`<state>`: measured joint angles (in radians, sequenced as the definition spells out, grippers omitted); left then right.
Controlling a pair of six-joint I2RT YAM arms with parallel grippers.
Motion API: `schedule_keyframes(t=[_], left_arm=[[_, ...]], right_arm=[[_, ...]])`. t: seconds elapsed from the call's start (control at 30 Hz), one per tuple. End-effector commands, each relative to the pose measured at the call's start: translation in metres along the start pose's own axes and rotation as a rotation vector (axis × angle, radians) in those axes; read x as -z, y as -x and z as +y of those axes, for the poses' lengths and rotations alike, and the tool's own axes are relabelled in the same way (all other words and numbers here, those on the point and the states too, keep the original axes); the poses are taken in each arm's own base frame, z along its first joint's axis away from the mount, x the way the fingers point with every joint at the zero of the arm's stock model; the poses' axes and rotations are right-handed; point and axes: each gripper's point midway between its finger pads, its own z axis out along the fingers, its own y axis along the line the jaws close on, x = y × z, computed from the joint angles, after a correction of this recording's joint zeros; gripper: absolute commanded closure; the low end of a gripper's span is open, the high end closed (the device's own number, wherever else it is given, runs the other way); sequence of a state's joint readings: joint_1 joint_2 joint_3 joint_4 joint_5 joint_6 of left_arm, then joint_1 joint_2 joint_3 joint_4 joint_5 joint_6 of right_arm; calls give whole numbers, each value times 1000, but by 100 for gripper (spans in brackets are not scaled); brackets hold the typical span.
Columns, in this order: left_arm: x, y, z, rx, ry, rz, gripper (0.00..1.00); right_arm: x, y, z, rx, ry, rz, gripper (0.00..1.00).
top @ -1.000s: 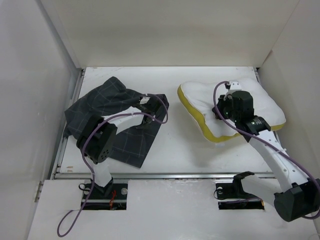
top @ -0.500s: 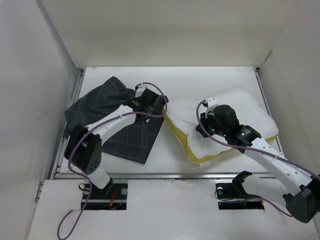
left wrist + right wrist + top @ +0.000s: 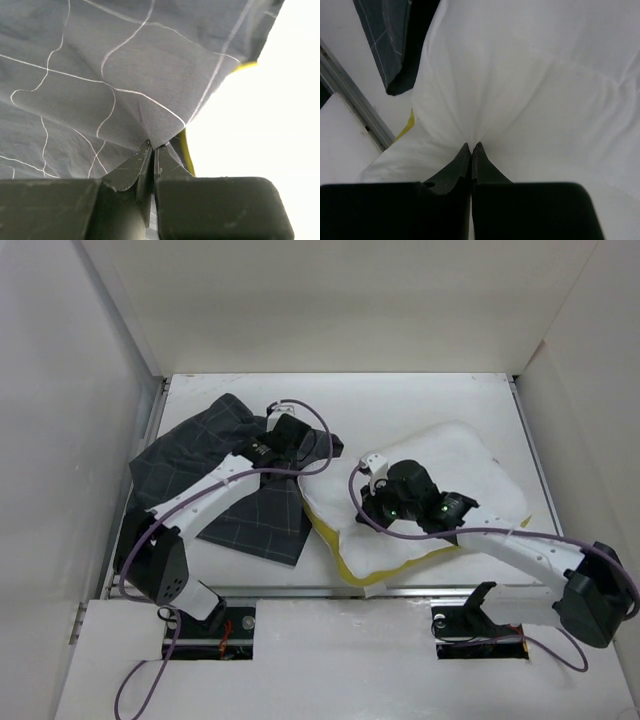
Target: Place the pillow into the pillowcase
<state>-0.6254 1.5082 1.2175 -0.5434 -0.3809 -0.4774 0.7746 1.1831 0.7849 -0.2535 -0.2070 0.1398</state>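
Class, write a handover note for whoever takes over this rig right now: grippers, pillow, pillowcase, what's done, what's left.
Left gripper: shut on a fold of the pillowcase.
Right gripper: shut on the pillow fabric.
Pillowcase lies on the table's left; pillow centre-right, yellow edge beside the case.
Done: both gripped. Left to do: open the case, feed the pillow in; none visibly inside.

A white table (image 3: pixel 400 400) sits boxed in by plain white walls (image 3: pixel 330 300) under even, soft light.
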Motion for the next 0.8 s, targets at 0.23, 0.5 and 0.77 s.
schedule_keyframes(t=[0.23, 0.5, 0.77], left_arm=[[32, -1, -13, 15, -133, -30, 100], [34, -22, -13, 28, -155, 17, 100], [55, -20, -7, 41, -193, -2, 100]], right_arm=[[-35, 138, 23, 118, 84, -372, 100], [-63, 202, -31, -13, -208, -574, 100], [-121, 183, -54, -67, -240, -613, 100]])
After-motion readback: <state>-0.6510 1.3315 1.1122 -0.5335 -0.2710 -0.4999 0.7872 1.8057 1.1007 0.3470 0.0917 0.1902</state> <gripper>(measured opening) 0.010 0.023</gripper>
